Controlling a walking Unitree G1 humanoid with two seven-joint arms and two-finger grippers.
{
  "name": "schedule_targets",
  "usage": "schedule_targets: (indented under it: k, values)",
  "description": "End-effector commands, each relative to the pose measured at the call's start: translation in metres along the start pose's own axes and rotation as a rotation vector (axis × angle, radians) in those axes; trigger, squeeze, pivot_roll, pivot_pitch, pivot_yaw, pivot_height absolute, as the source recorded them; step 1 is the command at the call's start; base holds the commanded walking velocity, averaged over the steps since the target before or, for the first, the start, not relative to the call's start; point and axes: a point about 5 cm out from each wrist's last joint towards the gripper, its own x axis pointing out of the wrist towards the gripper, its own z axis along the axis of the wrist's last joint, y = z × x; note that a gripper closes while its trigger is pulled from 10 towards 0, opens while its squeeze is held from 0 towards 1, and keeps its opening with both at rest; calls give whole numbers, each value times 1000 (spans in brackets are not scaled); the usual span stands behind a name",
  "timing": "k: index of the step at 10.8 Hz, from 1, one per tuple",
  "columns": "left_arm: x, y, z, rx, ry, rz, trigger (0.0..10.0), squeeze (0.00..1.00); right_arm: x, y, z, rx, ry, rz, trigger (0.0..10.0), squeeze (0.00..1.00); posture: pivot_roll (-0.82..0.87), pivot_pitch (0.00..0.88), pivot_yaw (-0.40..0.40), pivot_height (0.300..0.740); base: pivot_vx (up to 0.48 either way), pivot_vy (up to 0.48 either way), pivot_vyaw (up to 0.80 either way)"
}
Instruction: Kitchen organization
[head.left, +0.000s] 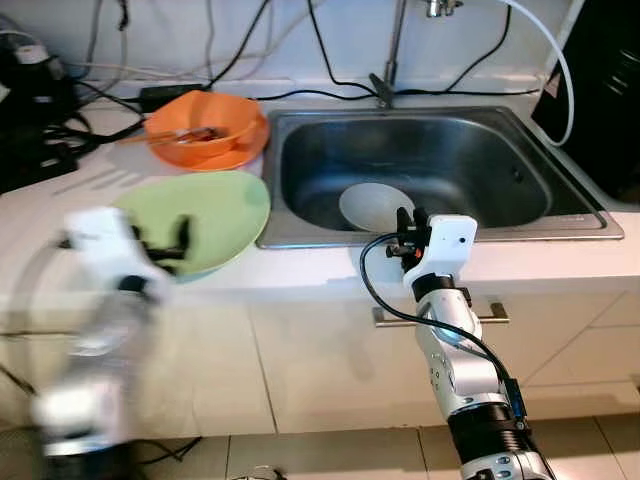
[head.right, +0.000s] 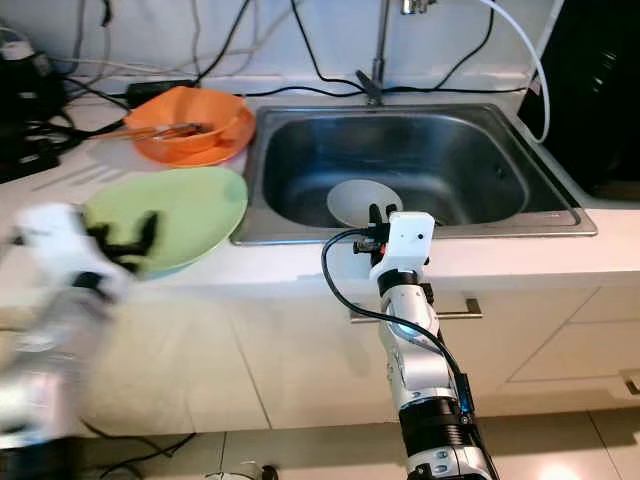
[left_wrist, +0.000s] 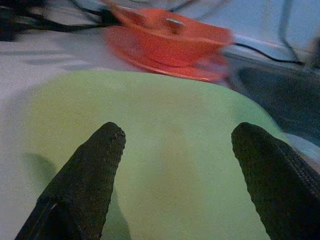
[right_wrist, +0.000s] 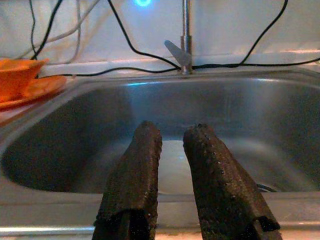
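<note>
A large green plate (head.left: 222, 203) lies on the white counter, left of the steel sink (head.left: 300, 150). My left gripper (head.left: 166, 241) hovers open over the plate's near part, its arm blurred; the left wrist view shows the green plate (left_wrist: 170, 115) between its spread fingers. Behind it an orange bowl (head.left: 205, 122) sits on an orange plate with chopsticks across it. A white dish (head.left: 370, 205) lies in the sink basin. My right gripper (head.left: 407, 228) is at the sink's front rim, pointing into the basin, with its fingers (right_wrist: 142, 165) close together and nothing between them.
A faucet (head.left: 390, 60) and several black cables run along the back wall. Dark appliances (head.left: 30, 110) crowd the counter's far left, and a black object (head.left: 600, 80) stands right of the sink. A cabinet handle (head.left: 490, 318) sits below the counter edge.
</note>
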Motion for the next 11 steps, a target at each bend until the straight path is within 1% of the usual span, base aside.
schedule_targets:
  k: [1, 2, 4, 6, 8, 9, 10, 11]
  values:
    - [-1, -5, 1, 16, -22, -11, 10000, 0, 3, 0, 8, -1, -21, 6, 10000, 0, 106, 0, 54, 740, 0, 0, 0]
    - [0, -9, 2, 40, -50, -26, 10000, 0, 4, 0, 10, -2, -26, 8, 10000, 0, 107, 0, 54, 740, 0, 0, 0]
    - [2, -8, 3, 47, -94, -20, 10000, 0, 9, 4, 17, 6, -42, 28, 10000, 0, 116, 0, 51, 740, 0, 0, 0]
    - [0, -5, 1, 44, -100, -1, 10000, 0, 14, 5, 22, 8, -52, 30, 10000, 0, 113, 0, 50, 740, 0, 0, 0]
    - [-3, -8, 9, 62, -164, -20, 10000, 0, 13, 7, 22, 7, -46, 41, 10000, 0, 117, 0, 42, 740, 0, 0, 0]
    - [-3, 9, 18, 64, -166, 36, 10000, 0, 12, 8, 18, 6, -30, 49, 10000, 0, 118, 0, 39, 740, 0, 0, 0]
    - [-7, 29, 23, 15, -173, 103, 10000, 0, 12, 8, 17, 6, -24, 52, 10000, 0, 122, 0, 38, 740, 0, 0, 0]
    - [-16, 55, 27, -51, -182, 151, 10000, 0, 11, 7, 16, 5, -19, 54, 10000, 0, 129, 0, 37, 740, 0, 0, 0]
